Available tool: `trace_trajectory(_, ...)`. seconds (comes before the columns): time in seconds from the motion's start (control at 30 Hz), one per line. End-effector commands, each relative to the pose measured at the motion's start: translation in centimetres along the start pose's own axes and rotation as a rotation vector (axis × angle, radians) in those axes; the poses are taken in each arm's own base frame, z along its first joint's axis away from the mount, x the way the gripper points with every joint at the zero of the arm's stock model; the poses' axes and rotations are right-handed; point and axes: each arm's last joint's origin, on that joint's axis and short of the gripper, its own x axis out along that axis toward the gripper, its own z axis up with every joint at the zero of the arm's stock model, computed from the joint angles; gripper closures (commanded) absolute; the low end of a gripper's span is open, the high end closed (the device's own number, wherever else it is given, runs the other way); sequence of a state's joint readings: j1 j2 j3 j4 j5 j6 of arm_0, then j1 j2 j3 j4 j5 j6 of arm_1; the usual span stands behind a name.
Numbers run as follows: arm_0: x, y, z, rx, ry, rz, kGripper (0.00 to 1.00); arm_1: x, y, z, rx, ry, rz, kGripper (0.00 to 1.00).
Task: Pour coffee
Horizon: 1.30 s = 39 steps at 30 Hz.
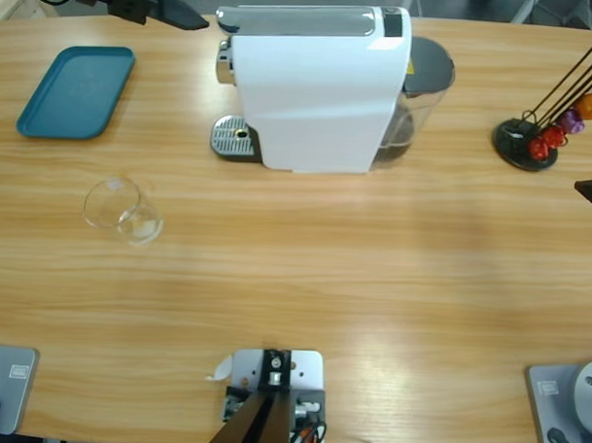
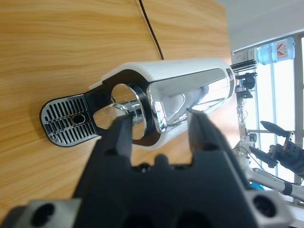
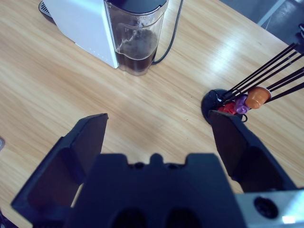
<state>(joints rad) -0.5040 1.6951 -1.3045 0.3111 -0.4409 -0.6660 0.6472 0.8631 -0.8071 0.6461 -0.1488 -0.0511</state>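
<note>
Glass (image 1: 123, 211): clear, seen standing upright on the desk (image 1: 372, 282), left of centre; no coffee can be made out in it.
Coffee machine (image 1: 315, 86): white, placed behind the glass, drip tray (image 1: 233, 139) facing left.
Left gripper (image 2: 159, 126): spread apart, nothing held, aimed at the machine's spout.
Right gripper (image 3: 159, 137): spread wide, nothing held, above bare desk near the capsule stand (image 3: 228, 102).
Tray (image 1: 75, 90): teal, set at far left.

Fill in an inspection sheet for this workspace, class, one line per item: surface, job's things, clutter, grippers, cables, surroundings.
Surface: long wooden table.
Job's things: clear glass standing upright, left of centre, no coffee seen in it; white coffee machine with nothing on its drip tray.
Clutter: teal tray; capsule holder with red, purple and orange capsules.
Grippers: left gripper open, facing the machine's spout; right gripper open, above bare wood.
Cables: black cable behind the machine.
Surroundings: water bottle by a window.
</note>
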Motion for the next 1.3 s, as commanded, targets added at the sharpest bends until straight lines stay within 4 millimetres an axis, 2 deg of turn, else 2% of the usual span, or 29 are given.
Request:
trace_trajectory(0.03,2.7,1.1,-0.2,-0.030,0.058,0.022,0.952,0.2,0.0,-0.8,0.009,0.008,-0.008,0.041)
trace_trajectory(0.17,2.5,0.9,-0.3,-0.024,0.056,0.017,1.000,0.2,0.0,-0.8,0.009,0.008,-0.008,0.041)
trace_trajectory(0.4,1.6,0.2,-0.2,0.001,0.037,-0.001,1.000,0.3,0.0,-0.8,0.010,0.009,-0.009,0.041)
trace_trajectory(0.5,1.0,-1.0,0.0,0.040,0.036,-0.090,1.000,0.3,0.0,-0.8,0.009,0.010,-0.008,0.041)
trace_trajectory(0.6,-0.6,-3.3,0.4,0.126,-0.014,-0.217,1.000,0.3,0.0,-0.8,0.009,0.011,-0.008,0.041)
trace_trajectory(0.73,-2.2,-5.4,1.1,0.180,-0.061,-0.267,1.000,0.4,0.0,-0.7,0.009,0.013,-0.008,0.041)
trace_trajectory(0.87,-2.2,-6.3,0.9,0.206,-0.061,-0.286,1.000,0.3,0.0,-0.8,0.009,0.013,-0.008,0.041)
trace_trajectory(0.97,-1.4,-6.2,0.3,0.255,-0.021,-0.305,1.000,0.3,0.0,-0.8,0.009,0.013,-0.008,0.041)
trace_trajectory(1.0,-1.1,-6.1,0.2,0.274,0.000,-0.318,0.955,0.3,0.0,-0.8,0.008,0.013,-0.008,0.041)
trace_trajectory(1.03,-0.9,-6.1,-0.1,0.329,0.015,-0.334,0.625,0.3,0.0,-0.8,0.008,0.012,-0.008,0.041)
trace_trajectory(1.07,-0.9,-6.1,-0.6,0.403,0.014,-0.338,0.382,0.2,0.0,-0.9,0.009,0.007,-0.009,0.042)
trace_trajectory(1.1,-1.3,-6.3,-1.5,0.561,-0.003,-0.352,0.177,0.0,0.0,-1.0,0.012,-0.001,-0.012,0.043)
trace_trajectory(1.13,-2.2,-6.5,-2.4,0.703,-0.024,-0.363,0.109,-0.1,0.0,-1.1,0.020,-0.006,-0.014,0.040)
trace_trajectory(1.17,-2.9,-6.5,-3.1,0.774,-0.039,-0.363,0.080,-0.3,-0.1,-1.2,0.047,-0.009,-0.021,0.040)
trace_trajectory(1.23,-4.9,-6.1,-4.6,0.855,-0.073,-0.331,0.060,-0.5,-0.6,-0.8,0.178,0.028,-0.113,0.119)
trace_trajectory(1.3,-6.9,-5.3,-6.4,0.911,-0.096,-0.303,0.050,0.3,-1.0,0.3,0.254,0.085,-0.227,0.119)
